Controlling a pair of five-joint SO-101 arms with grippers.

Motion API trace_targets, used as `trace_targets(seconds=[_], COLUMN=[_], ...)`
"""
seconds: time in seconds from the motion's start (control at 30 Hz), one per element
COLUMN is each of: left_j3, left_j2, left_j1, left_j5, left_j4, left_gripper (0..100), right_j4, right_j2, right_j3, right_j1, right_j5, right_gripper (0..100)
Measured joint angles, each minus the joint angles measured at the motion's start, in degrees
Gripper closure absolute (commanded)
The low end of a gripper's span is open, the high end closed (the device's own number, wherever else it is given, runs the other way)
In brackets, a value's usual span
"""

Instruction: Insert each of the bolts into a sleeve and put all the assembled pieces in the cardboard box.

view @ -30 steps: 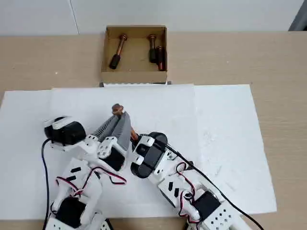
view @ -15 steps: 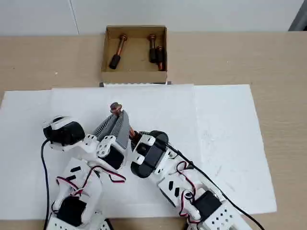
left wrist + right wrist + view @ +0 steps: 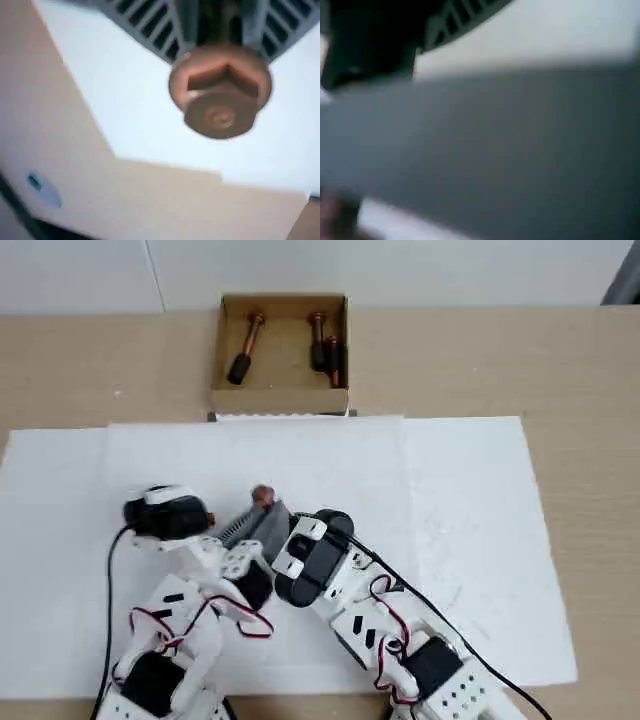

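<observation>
Projecting from the left gripper [image 3: 262, 510], whose grey slatted plastic fingers [image 3: 145, 25] are clamped on its shank, a copper-coloured metal bolt [image 3: 220, 95] shows a hexagonal head on a round flange, above the white paper sheet [image 3: 460, 500]. The right arm [image 3: 318, 558] lies close alongside; how its claw stands cannot be told. Beyond, the brown cardboard box [image 3: 280, 400] on the pale wooden table [image 3: 500, 360] holds three copper bolts in dark sleeves [image 3: 244, 350].

Wooden table [image 3: 500, 360] — white paper sheet [image 3: 470, 500] and cardboard box [image 3: 283, 398] on it.
</observation>
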Motion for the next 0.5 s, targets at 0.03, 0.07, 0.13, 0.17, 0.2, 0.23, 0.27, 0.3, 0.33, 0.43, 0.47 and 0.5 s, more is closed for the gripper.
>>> trace_targets(seconds=[0.03,0.07,0.13,0.17,0.2,0.23,0.27,0.3,0.33,0.43,0.47,0.5], left_j3=[0.0,0.0,-0.1,-0.2,-0.5,-0.9,-1.1,-1.1,-1.1,-1.2,-1.2,-1.2], left_j2=[0.0,-0.1,-0.1,-0.2,-0.3,-0.3,-0.4,-0.4,-0.4,-0.4,-0.4,-0.4], left_j1=[0.2,0.4,0.4,0.4,0.6,1.2,1.8,2.3,2.5,2.5,2.5,2.5], left_j5=[0.0,0.0,0.0,0.0,0.0,0.0,-0.2,-0.4,-0.5,-0.6,-1.0,-1.5], left_j4=[0.6,1.2,2.3,3.2,4.3,5.4,6.5,7.5,8.0,8.2,8.2,8.2], left_gripper=[99,99,99,99,99,99,99,99,99,99,99,99], right_j4=[0.0,0.0,0.0,0.0,0.1,0.1,0.2,0.2,0.2,0.2,0.2,0.2], right_j2=[0.0,0.0,0.0,0.0,0.0,0.1,0.1,0.1,0.2,0.2,0.2,0.2], right_j3=[0.0,0.0,0.1,0.1,0.1,0.2,0.2,0.3,0.4,0.4,0.4,0.4], right_j1=[0.0,0.0,-0.1,-0.2,-0.2,-0.2,-0.4,-0.4,-0.3,-0.3,-0.3,-0.3], right_j5=[0.0,0.0,0.0,0.0,0.0,0.0,0.0,0.0,0.0,0.0,0.0,0.0], right_gripper=[99.6,99.6,99.6,99.6,99.6,99.6,99.6,99.6,99.6,99.6,99.6,99.6])
